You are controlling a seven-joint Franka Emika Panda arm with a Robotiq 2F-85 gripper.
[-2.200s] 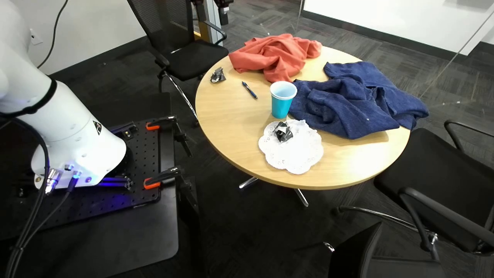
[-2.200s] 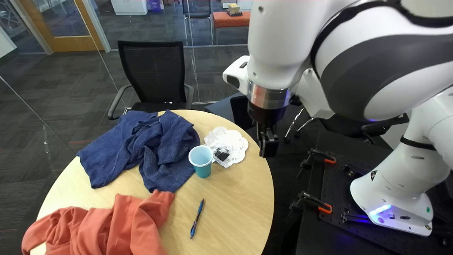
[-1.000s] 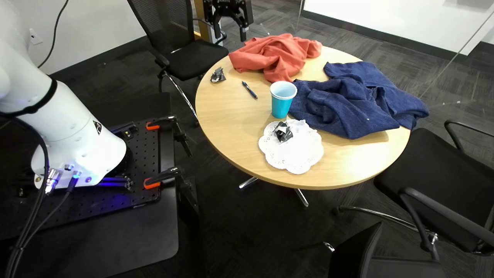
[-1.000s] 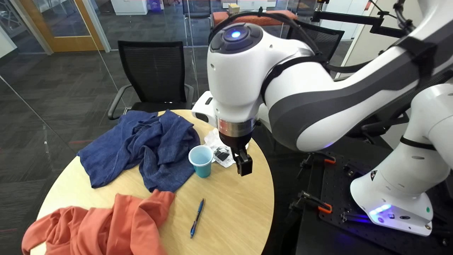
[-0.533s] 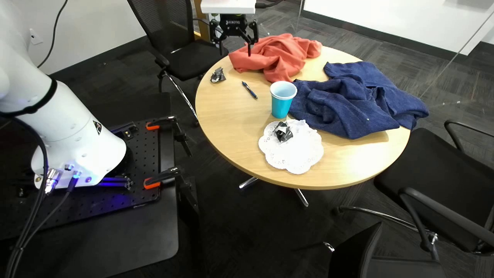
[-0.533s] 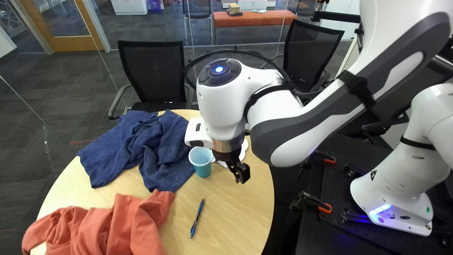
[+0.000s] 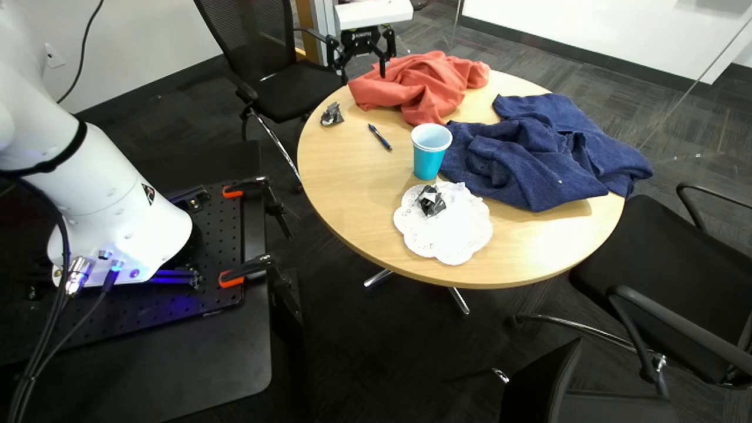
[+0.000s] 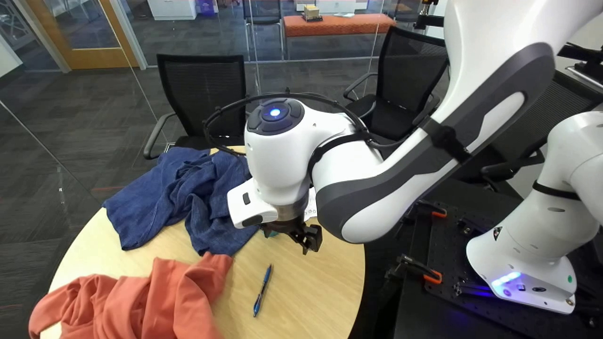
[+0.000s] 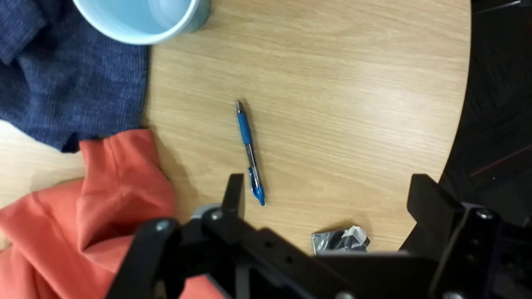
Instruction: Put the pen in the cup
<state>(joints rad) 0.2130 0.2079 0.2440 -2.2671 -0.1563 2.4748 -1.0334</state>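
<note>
1. Gripper [image 9: 328, 193], black, one. Fingers spread wide apart; raised above the round, pale wood table [image 7: 352, 194] in both exterior views.
2. Pen [image 9: 250, 153], blue with a partly clear barrel, one. Flat on the table, below the gripper and apart from it. In the wrist view its clip end lies just beside the fingertip [image 9: 232, 191] at the left of that view, on the inner side; its metal tip points to the top of the view, well past both fingertips.
3. Cup [image 7: 428, 161], teal-blue, pale rim, one. Upright on the table, just beside the navy cloth [image 7: 540, 155]; upper left of the wrist view, beyond the pen's metal tip.
4. Crumpled wrapper [image 9: 343, 240], dark and silvery, one. On the table; in the wrist view, below the pen and between the fingers.
5. Red cloth [image 7: 420, 82], one. Bunched on the table, near the pen.
6. Doily [image 7: 449, 235], white, one. Bears a dark crumpled lump [image 7: 432, 202].
</note>
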